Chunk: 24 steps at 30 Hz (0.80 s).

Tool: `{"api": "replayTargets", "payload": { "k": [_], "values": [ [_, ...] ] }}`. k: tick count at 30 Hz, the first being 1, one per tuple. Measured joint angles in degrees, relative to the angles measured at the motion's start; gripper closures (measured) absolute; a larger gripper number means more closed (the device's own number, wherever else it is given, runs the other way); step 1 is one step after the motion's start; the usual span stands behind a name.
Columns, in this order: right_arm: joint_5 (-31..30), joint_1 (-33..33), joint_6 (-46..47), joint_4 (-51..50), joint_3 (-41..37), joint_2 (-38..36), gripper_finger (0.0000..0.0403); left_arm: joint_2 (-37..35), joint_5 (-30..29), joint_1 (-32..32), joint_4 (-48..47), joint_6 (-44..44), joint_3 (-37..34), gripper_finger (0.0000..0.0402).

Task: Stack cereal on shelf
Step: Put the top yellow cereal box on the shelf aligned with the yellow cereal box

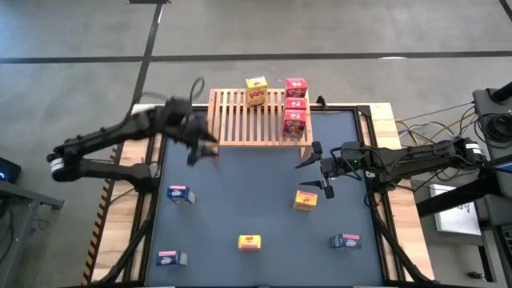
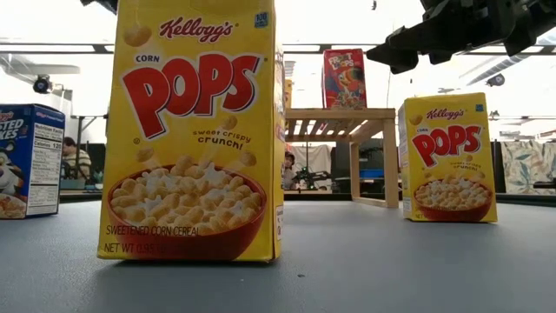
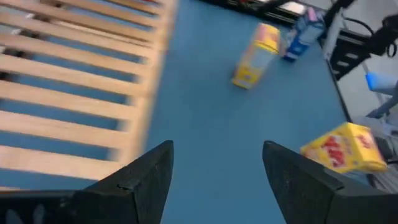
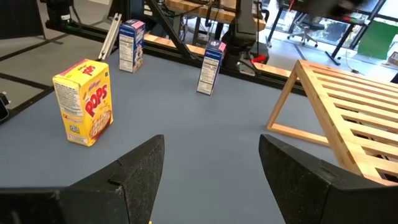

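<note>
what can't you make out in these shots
- Low view: the front yellow box hides most of the shelf and whatever stands behind it.
- Left wrist view: motion blur smears the slats and the yellow box, print unreadable.
- High view: print on the blue boxes is too small.

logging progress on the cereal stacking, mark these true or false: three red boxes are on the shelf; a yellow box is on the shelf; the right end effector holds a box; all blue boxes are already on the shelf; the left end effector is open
1. Three red boxes are on the shelf. True.
2. A yellow box is on the shelf. True, at its far edge.
3. The right end effector holds a box. False: it is open and empty, above the table near a yellow box on the table.
4. All blue boxes are on the shelf. False: three blue boxes stand on the table.
5. The left end effector is open. True.
</note>
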<state>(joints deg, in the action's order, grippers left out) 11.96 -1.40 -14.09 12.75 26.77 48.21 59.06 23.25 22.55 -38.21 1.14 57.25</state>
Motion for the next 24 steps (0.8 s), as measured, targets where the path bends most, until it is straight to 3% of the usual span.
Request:
{"api": "replayTargets", "payload": {
  "k": [7,12,17,24],
  "values": [
    [0.00,0.02,-0.02,1.98,0.04,0.00,0.0152,-8.81,-29.39,-33.82,18.39,-11.31,-9.35,0.0171],
    [0.00,0.01,1.36,2.58,0.04,0.00,0.0152,-7.17,-40.58,-51.82,38.49,-10.65,-17.42,0.0171],
    [0.02,0.01,3.07,2.58,0.04,0.01,0.0152,-3.26,-52.02,-58.73,51.57,-4.69,-20.00,0.0171],
    [0.05,0.02,9.52,2.57,0.04,0.00,0.0152,0.58,-54.38,-58.23,48.29,-1.79,-19.54,0.0177]
  ]
}}
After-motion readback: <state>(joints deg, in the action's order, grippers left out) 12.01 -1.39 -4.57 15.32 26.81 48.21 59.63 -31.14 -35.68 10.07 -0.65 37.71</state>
